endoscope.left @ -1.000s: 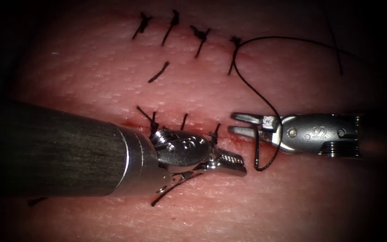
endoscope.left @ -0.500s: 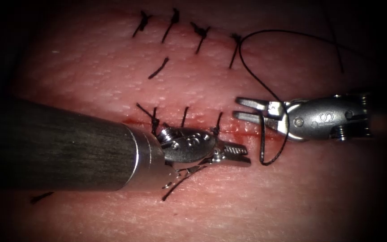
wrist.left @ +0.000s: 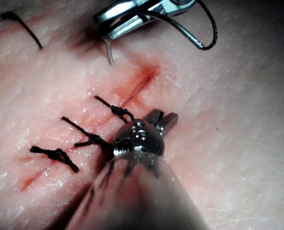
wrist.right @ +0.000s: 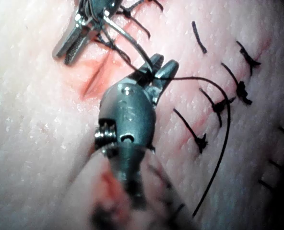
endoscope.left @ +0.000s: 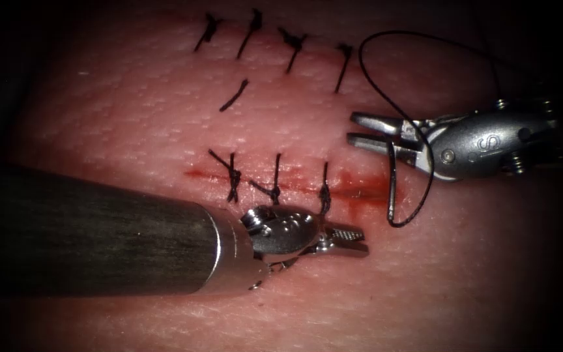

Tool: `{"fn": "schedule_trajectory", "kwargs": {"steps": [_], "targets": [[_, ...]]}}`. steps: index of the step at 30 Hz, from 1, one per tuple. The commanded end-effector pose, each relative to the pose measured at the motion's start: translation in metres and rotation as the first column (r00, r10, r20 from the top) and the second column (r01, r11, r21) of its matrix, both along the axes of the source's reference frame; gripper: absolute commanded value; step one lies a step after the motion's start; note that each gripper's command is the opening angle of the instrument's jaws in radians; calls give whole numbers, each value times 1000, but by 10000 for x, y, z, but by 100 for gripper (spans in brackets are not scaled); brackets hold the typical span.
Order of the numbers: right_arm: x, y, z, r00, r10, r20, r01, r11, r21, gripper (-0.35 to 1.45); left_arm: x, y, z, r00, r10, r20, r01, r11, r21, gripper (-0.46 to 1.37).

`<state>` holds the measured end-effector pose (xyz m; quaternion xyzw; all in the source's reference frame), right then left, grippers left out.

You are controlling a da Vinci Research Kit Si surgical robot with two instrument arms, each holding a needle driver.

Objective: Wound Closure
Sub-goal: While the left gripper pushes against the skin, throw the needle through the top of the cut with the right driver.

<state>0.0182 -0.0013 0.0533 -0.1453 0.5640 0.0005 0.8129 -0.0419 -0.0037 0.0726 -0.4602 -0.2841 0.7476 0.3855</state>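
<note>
Needle held clear of the tissue (endoscope.left: 131, 104), beside the open end of the cut (endoscope.left: 360, 193).

Nearest us, the left tool (endoscope.left: 350, 239) lies below three stitches (endoscope.left: 275, 186), jaws slightly parted, empty. Farther off, our right tool (endoscope.left: 367, 131) grips the curved needle (endoscope.left: 391, 179) deep in its jaws, tips apart; thread (endoscope.left: 376, 88) loops above.

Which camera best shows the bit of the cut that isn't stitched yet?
The left wrist view: the open end of the cut lies close and uncovered, a red groove past the last stitch. The endoscope view shows it from farther off, right of the stitches. The right wrist view shows it at a slant.
</note>
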Motion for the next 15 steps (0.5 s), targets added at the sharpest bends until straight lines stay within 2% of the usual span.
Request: {"fn": "schedule_trajectory", "kwargs": {"steps": [1,7,12,15], "targets": [[0,1,-1,1000,4,-2,-4,1000,-8,-35,0,0,0,1000,2,3,-2,1000,0,4],[1,0,-2,1000,6,-8,-6,1000,-29,-35,0,0,0,1000,3,3,-3,1000,0,4],[3,-6,9,1000,-16,5,16,999,-28,-35,1,2,-2,1000,4,5,-4,1000,3,5],[5,-13,17,1000,-23,3,23,1000,10,-35,4,5,-6,1000,9,9,-9,1000,9,5]]}}
